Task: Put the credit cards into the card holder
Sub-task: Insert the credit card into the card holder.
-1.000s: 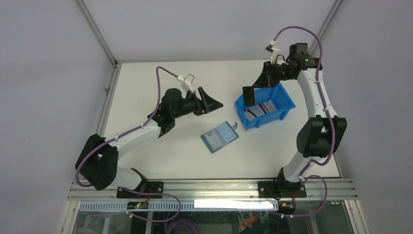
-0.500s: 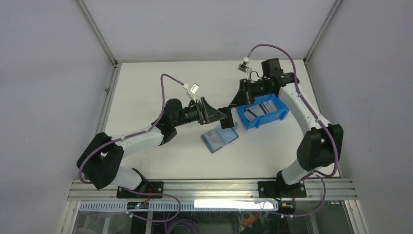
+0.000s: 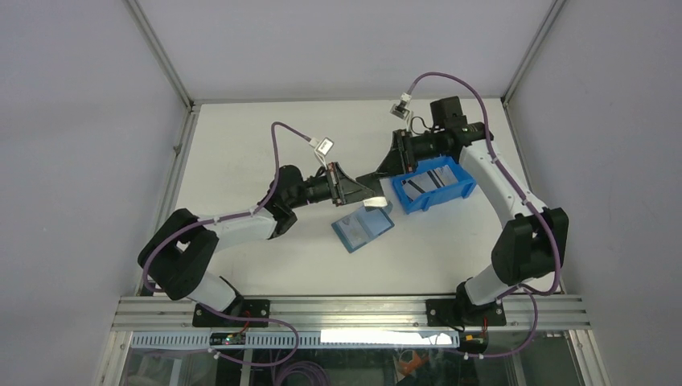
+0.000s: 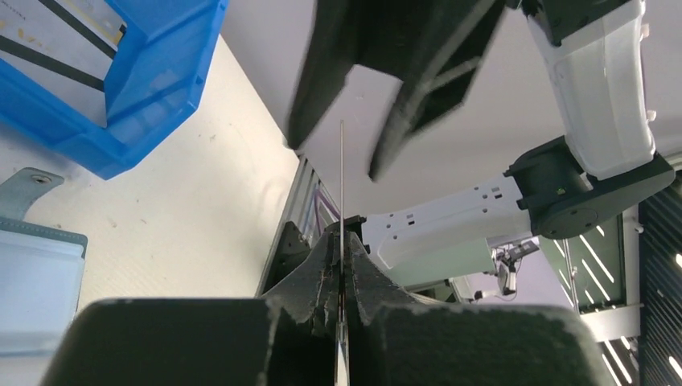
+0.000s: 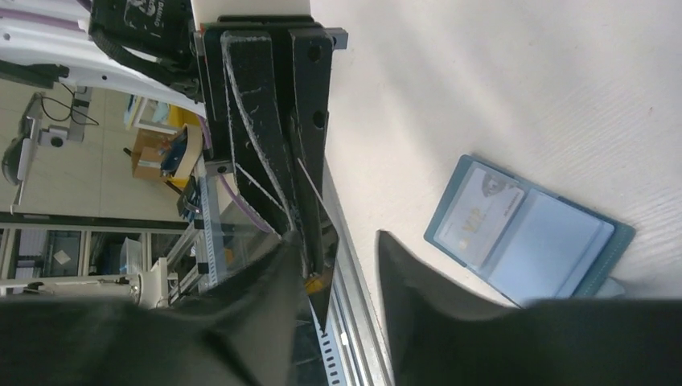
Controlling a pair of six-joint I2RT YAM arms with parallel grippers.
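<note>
Left wrist: left end effector [image 4: 341, 241] now pinching credit card [image 4: 341, 173]; right end effector [image 5: 338, 241], clamped before, spread.

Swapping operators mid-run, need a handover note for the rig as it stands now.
Left gripper: shut on one credit card.
Right gripper: open, fingers either side of that card's far edge.
Card holder: lying open on the table, another card in a pocket.
More cards in the blue bin.
Left to do: slot the held card, then the bin's.
</note>
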